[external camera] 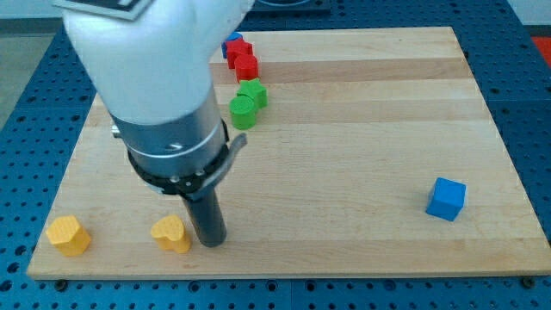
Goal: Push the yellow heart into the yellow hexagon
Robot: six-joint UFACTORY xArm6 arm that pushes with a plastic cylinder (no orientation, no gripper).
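Pale wooden board (362, 112) on blue perforated table (26, 129); even, soft light, perhaps overhead.

Blue cube (445, 198) at the view's right; red blocks (243, 59) above green blocks (248, 102).

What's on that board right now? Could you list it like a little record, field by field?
board: wooden
my tip: near the view's bottom left, just right of the yellow heart
yellow heart: beside my tip, contact unclear
yellow hexagon: left of the heart, apart from it
green blocks: two together, upper middle
red blocks: two together, near the top edge
blue block behind reds, mostly hidden
blue cube: alone at the right
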